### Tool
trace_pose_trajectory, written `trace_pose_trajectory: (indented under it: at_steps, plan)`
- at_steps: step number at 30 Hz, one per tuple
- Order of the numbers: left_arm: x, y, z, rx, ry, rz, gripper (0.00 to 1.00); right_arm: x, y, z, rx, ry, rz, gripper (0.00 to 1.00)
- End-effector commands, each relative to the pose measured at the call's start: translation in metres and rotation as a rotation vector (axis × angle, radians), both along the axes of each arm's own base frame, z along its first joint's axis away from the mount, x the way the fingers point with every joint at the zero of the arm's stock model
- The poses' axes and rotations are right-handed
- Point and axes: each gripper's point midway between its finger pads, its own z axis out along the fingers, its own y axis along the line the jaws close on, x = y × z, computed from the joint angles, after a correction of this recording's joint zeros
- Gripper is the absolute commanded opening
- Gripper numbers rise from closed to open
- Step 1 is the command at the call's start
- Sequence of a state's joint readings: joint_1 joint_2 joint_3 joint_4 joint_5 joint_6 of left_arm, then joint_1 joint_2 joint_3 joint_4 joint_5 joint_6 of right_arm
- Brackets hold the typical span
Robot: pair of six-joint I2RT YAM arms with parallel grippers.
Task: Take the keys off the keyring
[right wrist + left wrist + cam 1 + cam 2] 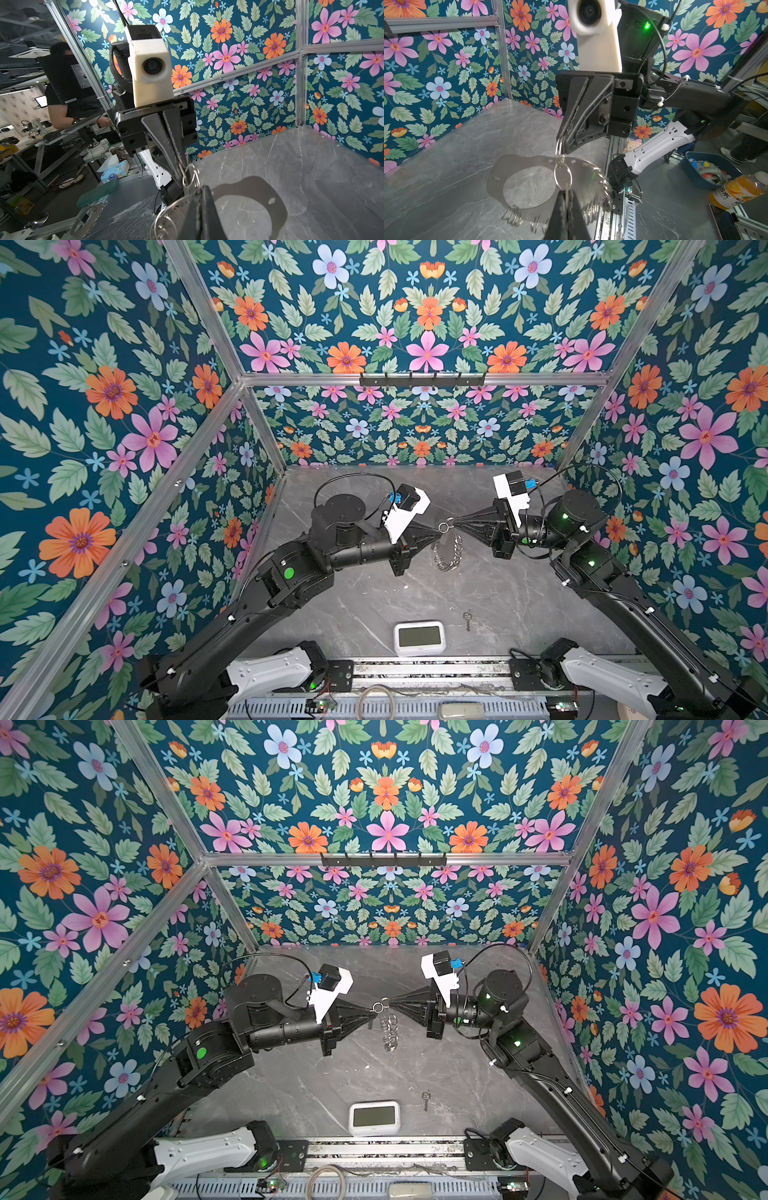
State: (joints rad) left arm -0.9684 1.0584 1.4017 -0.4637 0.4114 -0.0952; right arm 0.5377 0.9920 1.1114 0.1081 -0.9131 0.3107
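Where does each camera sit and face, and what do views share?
Both top views: overhead, looking down at the table; left arm with left gripper, right arm with right gripper.
Left wrist: on left arm, faces right gripper past own fingertips.
Right wrist: on right arm, faces left gripper past own fingertips.
Shared: all show the split ring between the shut grippers, and the keyring.

The keyring [448, 553], a translucent grey C-shaped plate edged with small silver rings, hangs on edge in the air above the worktop's [374, 605] middle. One slim silver key [468, 619] lies flat near the front edge, right of centre. A second key [566, 194], mostly hidden, sits on a split ring [563, 176] at the plate's top.
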Motion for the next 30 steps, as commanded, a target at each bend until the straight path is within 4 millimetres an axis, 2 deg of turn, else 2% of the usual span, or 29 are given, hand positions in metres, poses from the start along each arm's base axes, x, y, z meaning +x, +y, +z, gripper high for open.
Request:
trace_pose_trajectory:
  at_steps: [1,13,14,16,17,30]
  plan:
    - [-0.001,-0.003,0.004,-0.018,-0.002,-0.014,0.00,-0.002,-0.002,0.017,0.044,-0.058,-0.007,0.00]
    - [0.000,-0.005,0.001,-0.007,0.015,-0.015,0.00,-0.006,-0.002,0.020,0.038,-0.070,0.007,0.00]
    - [0.000,-0.005,0.001,-0.007,0.018,-0.013,0.03,-0.007,-0.002,0.020,0.037,-0.070,0.010,0.00]
    - [0.000,-0.004,0.001,-0.003,0.019,-0.012,0.17,-0.007,-0.002,0.020,0.034,-0.071,0.011,0.00]
    - [0.000,-0.004,0.001,-0.001,0.022,-0.011,0.20,-0.007,-0.002,0.020,0.034,-0.071,0.012,0.00]
    - [-0.002,0.014,0.008,0.005,-0.003,0.040,0.33,-0.010,-0.002,0.022,0.025,-0.077,0.024,0.00]
